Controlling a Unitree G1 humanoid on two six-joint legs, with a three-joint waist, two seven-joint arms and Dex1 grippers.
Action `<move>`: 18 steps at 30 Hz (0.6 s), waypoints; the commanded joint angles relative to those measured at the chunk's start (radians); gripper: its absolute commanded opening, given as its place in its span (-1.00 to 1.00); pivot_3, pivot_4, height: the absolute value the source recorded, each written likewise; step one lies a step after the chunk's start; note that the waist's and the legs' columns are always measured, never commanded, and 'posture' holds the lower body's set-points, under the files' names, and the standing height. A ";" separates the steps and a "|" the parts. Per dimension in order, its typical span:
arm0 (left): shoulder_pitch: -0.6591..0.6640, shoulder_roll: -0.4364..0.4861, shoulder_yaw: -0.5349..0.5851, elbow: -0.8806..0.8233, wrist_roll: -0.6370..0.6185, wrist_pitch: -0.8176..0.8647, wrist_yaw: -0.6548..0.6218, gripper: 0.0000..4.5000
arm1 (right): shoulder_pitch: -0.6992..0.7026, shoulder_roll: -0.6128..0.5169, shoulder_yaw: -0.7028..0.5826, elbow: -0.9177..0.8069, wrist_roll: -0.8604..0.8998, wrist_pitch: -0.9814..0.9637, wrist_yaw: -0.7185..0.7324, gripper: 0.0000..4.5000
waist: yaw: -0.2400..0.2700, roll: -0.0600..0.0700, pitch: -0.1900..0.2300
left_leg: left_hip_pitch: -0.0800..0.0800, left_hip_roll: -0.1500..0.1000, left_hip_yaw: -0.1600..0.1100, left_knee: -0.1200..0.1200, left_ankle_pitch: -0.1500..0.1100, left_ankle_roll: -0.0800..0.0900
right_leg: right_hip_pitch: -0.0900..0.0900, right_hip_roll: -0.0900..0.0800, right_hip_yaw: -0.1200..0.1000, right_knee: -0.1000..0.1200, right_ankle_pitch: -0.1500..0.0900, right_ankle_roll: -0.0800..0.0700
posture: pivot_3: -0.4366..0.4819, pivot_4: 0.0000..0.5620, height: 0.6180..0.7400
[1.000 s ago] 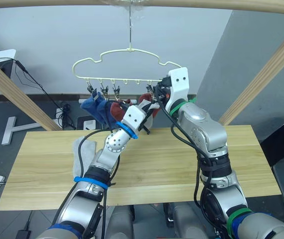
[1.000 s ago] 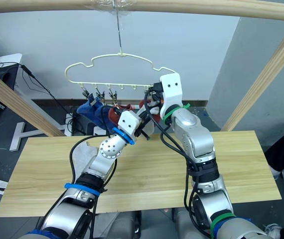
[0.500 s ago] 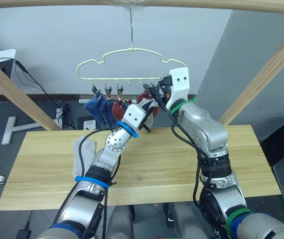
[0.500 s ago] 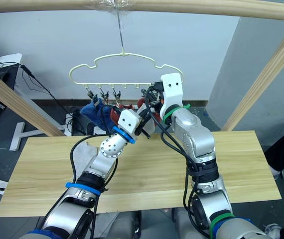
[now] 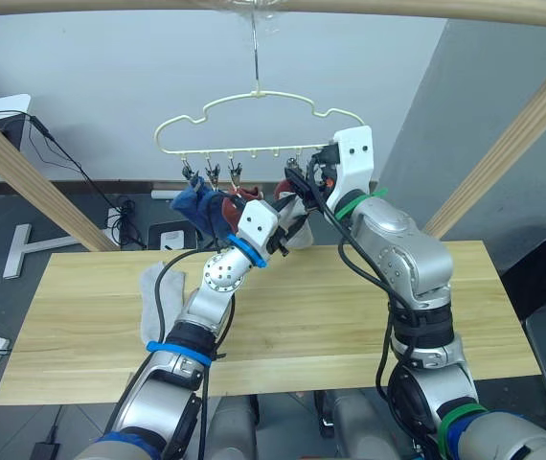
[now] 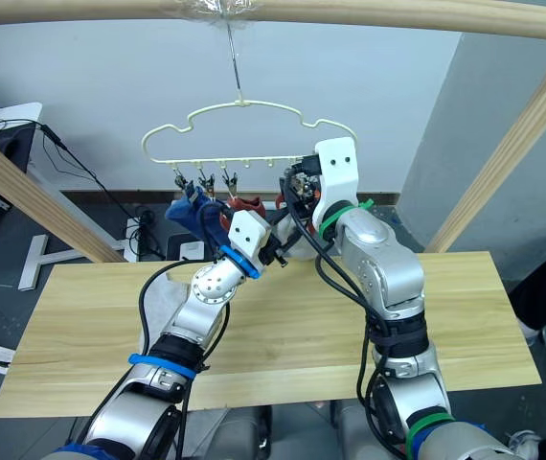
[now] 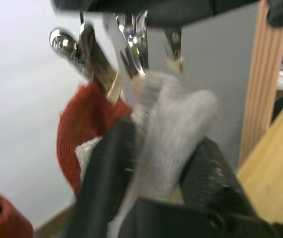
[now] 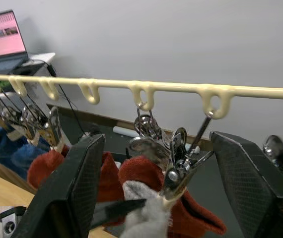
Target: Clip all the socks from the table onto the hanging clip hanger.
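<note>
Two grippers work under the clip hanger (image 5: 254,120), now swung rightward: the left gripper (image 7: 154,158) is loosening on a grey sock (image 7: 169,124) at a clip (image 8: 178,163), the right gripper (image 8: 154,171) spread wide around it. Another grey sock (image 5: 155,292) awaits on the table (image 5: 350,316).

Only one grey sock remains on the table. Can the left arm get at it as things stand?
Probably not yet: the left tool is still opening around the other grey sock up at the clip hanger, though nothing covers the sock on the table.
</note>
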 commanded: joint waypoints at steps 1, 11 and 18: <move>0.028 0.007 -0.002 -0.092 -0.087 0.038 -0.102 0.13 | 0.028 -0.037 0.026 -0.117 0.005 0.021 0.022 0.57 | 0.000 0.000 0.000 | 0.000 0.000 0.000 0.000 0.000 0.000 | 0.000 0.000 0.000 0.000 0.000 0.000 | -0.15 -0.11 0.52; 0.115 0.149 0.028 -0.362 -0.341 0.323 -0.430 0.13 | 0.120 -0.098 -0.002 -0.305 0.021 0.063 0.008 0.57 | -0.012 0.000 0.000 | 0.000 0.001 -0.001 0.000 0.000 0.000 | 0.000 0.001 0.000 -0.001 0.000 0.000 | -0.16 -0.10 0.52; 0.057 0.248 0.074 -0.480 -0.459 0.530 -0.531 0.14 | 0.123 -0.077 -0.031 -0.263 -0.023 0.047 -0.078 0.18 | -0.014 0.000 0.000 | 0.000 0.001 0.000 0.000 0.000 0.000 | 0.000 0.001 0.001 -0.003 -0.001 0.002 | -0.13 -0.10 0.52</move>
